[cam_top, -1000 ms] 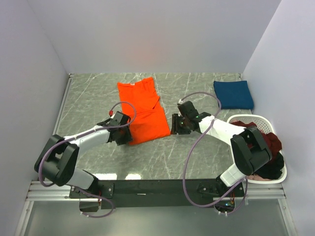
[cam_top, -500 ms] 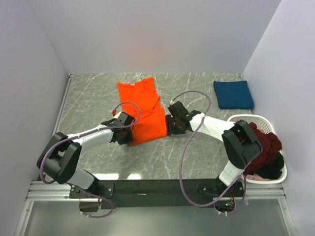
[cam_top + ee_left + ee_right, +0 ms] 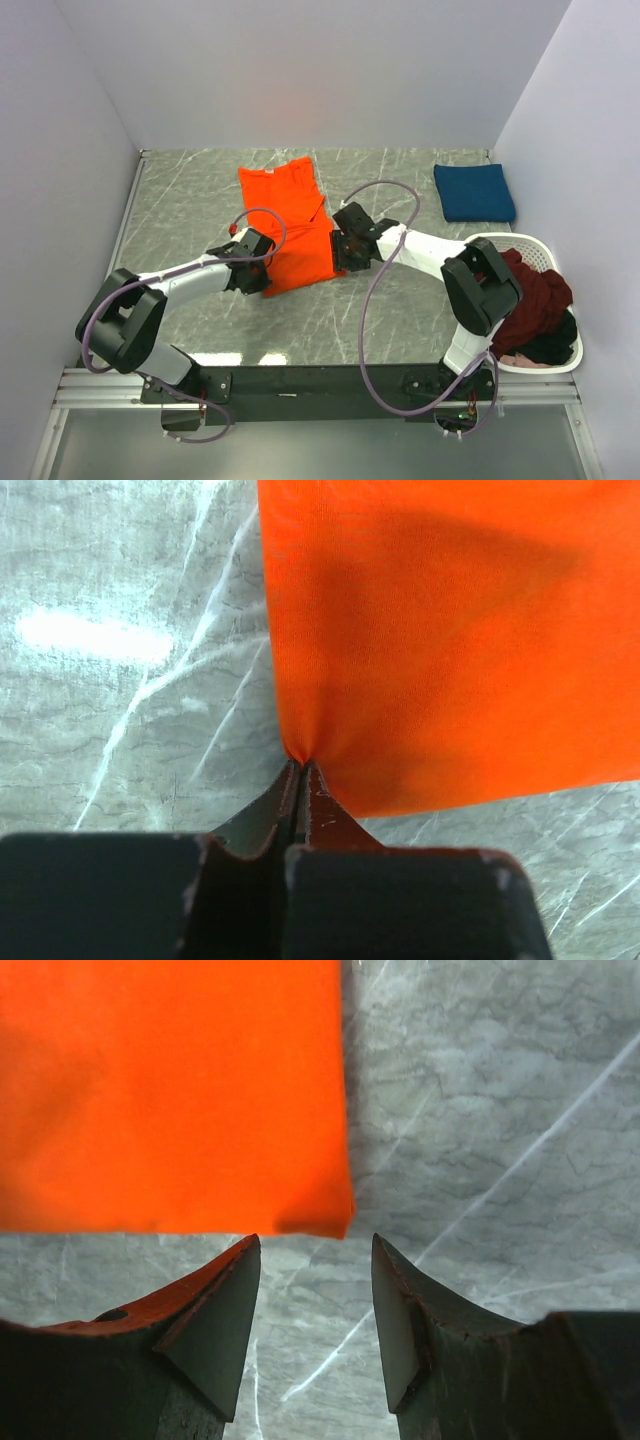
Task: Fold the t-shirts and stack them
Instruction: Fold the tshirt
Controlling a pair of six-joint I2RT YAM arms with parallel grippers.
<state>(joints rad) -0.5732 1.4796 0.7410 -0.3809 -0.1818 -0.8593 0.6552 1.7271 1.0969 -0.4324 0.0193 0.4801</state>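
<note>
- At the middle of the desk (image 3: 190, 200), we find the orange t-shirt (image 3: 292, 220) lying flat as a long panel, collar end away from the arm bases and hem end toward them.
- The left claw (image 3: 300, 768) is clenched on the near-left hem corner. The cloth puckers into the shut tips.
- The right claw (image 3: 314, 1245) is released. Its jaws stand apart just short of the near-right hem corner and do not touch it.
- We judge the step in hand to be taking both hem corners for a crosswise fold of this shirt.
- The next move calls for the right claw to advance onto its corner and clench. Both claws should then lift evenly and carry the hem toward the collar.
- The orange fabric is a thin, matte, fine knit with straight edges. It should drape and slide readily on the smooth, grey, marble-patterned desk.
- A navy t-shirt (image 3: 474, 192) lies folded into a neat rectangle at the far right.
- The maroon and black shirts (image 3: 540, 300) sit crumpled in the white plastic basket (image 3: 498, 239) beside the right arm.
</note>
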